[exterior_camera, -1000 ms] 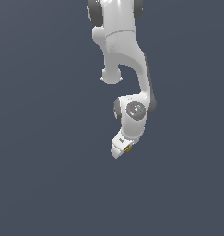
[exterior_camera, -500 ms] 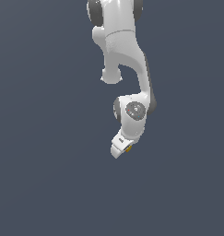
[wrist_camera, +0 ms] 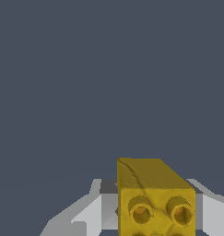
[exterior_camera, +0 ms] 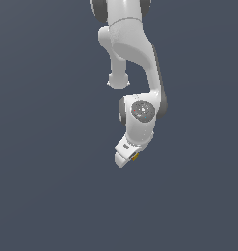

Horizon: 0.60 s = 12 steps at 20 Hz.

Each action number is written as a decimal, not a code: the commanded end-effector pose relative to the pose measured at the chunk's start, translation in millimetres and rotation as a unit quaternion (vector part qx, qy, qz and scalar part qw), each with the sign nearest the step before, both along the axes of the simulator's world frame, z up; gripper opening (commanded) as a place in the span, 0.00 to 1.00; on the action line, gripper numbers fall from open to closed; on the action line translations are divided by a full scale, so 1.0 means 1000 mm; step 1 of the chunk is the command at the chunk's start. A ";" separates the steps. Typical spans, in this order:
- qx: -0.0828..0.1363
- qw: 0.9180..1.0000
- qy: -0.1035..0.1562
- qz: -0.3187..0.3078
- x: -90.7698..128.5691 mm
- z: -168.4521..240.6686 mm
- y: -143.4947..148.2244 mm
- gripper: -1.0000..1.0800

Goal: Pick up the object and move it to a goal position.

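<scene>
We hold the toy brick, small, stiff and likely light, clamped by its side faces between closed jaws.

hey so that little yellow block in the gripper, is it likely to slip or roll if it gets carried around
The yellow block has flat faces and square edges, so it probably won't roll. It looks rigid, with no sag between the fingers beside it. In the exterior view it is tiny against the gripper, so likely light, though its smooth-looking faces might slip.
</scene>
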<state>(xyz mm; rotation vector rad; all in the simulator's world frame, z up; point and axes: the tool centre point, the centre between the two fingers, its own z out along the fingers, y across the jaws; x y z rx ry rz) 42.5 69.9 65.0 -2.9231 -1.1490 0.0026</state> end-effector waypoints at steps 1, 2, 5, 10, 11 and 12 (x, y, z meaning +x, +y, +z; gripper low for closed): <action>0.000 1.000 -0.001 0.000 0.006 0.020 -0.006 0.00; 0.000 1.000 -0.001 0.000 0.009 0.029 -0.008 0.00; 0.001 1.000 -0.001 0.000 0.017 0.057 -0.016 0.00; 0.001 1.000 -0.001 0.000 0.032 0.107 -0.030 0.00; 0.001 1.000 -0.001 0.000 0.036 0.117 -0.033 0.00; 0.001 1.000 -0.001 0.000 0.039 0.127 -0.036 0.00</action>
